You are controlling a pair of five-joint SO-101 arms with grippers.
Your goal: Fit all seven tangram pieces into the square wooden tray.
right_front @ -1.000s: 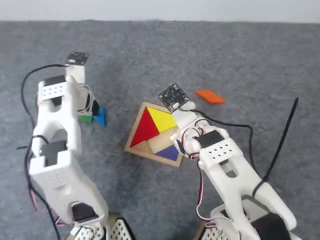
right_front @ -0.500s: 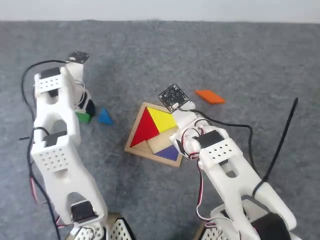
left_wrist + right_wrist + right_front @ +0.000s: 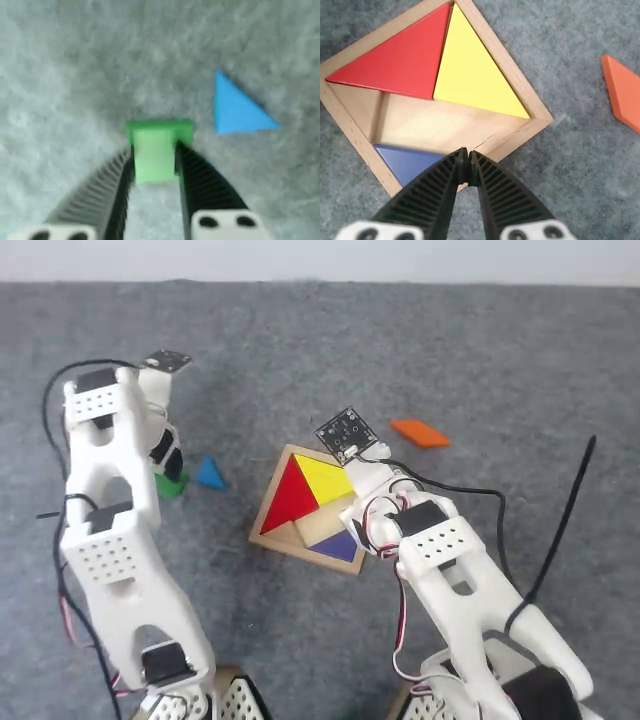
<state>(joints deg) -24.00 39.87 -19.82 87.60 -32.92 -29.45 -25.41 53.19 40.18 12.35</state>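
Left tool (image 3: 154, 149) is part open over the green square piece (image 3: 159, 132), well apart from the wooden tray (image 3: 505, 65), with the small blue triangle (image 3: 237, 110) between them. Right tool (image 3: 469, 155) is pressed together over the tray's edge, and the red triangle (image 3: 395, 55) and yellow triangle (image 3: 470, 70) sit inside.

The left arm rises tall and folds over at the elbow, wrist pointing down. Its gripper (image 3: 154, 150) is part open at a green piece (image 3: 159, 131), one finger on each side. The right arm stretches forward and low, and its gripper (image 3: 468, 154) points down with the fingertips pressed together.
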